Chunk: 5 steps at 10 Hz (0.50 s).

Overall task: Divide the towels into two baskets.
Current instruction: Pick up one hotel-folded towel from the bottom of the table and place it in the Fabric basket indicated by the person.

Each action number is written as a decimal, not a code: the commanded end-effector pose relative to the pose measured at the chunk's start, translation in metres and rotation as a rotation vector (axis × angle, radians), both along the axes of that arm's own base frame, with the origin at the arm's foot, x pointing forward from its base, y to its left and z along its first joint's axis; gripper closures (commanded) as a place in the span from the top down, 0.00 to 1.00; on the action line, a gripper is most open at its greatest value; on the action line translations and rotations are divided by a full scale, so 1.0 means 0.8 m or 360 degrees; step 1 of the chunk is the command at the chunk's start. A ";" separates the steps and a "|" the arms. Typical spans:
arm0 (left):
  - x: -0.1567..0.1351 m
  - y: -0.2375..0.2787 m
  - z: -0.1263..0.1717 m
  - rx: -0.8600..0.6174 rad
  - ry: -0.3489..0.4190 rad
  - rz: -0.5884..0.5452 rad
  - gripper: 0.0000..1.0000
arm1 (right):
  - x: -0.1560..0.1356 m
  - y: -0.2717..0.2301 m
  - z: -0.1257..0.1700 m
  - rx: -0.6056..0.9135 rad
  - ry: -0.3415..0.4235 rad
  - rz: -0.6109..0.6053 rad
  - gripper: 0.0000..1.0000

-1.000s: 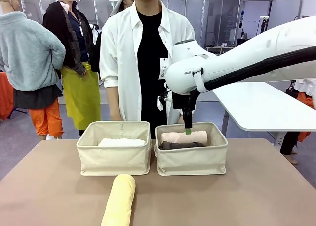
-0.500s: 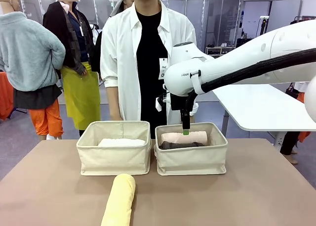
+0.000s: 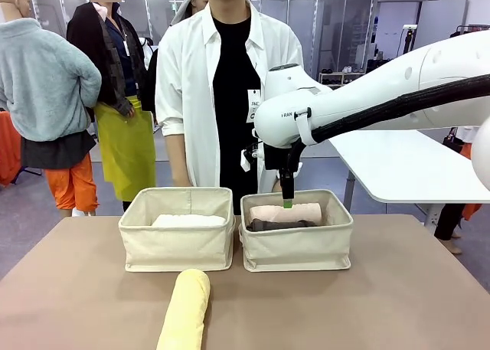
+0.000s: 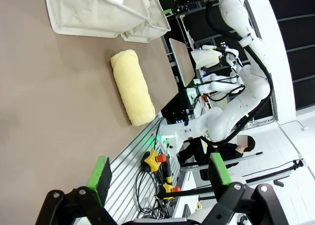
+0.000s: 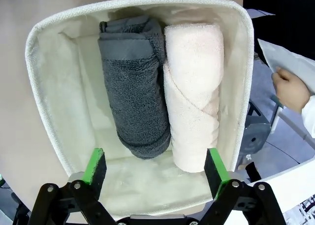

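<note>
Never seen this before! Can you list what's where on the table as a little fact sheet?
Left basket: white towel inside
Right basket: grey towel and pink towel, side by side
Yellow towel: on the table, before the baskets
Right gripper: open, over the right basket
Left gripper: open, empty
Person: standing behind the baskets
</note>
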<state>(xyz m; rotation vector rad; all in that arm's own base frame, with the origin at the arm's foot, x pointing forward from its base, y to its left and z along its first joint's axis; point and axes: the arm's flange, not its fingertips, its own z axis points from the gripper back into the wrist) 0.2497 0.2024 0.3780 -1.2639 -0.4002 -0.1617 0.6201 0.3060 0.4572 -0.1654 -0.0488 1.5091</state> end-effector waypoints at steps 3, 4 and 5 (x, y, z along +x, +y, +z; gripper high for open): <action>-0.006 -0.001 0.003 -0.0009 -0.0019 -0.0005 1.00 | 0.000 0.000 0.000 0.0000 0.0000 0.0000 1.00; -0.006 -0.001 0.003 -0.0009 -0.0019 -0.0005 1.00 | -0.003 -0.022 0.026 0.0069 0.0068 -0.0067 1.00; -0.006 -0.001 0.003 -0.0009 -0.0019 -0.0005 1.00 | -0.013 -0.050 0.045 0.0191 0.0163 -0.0102 1.00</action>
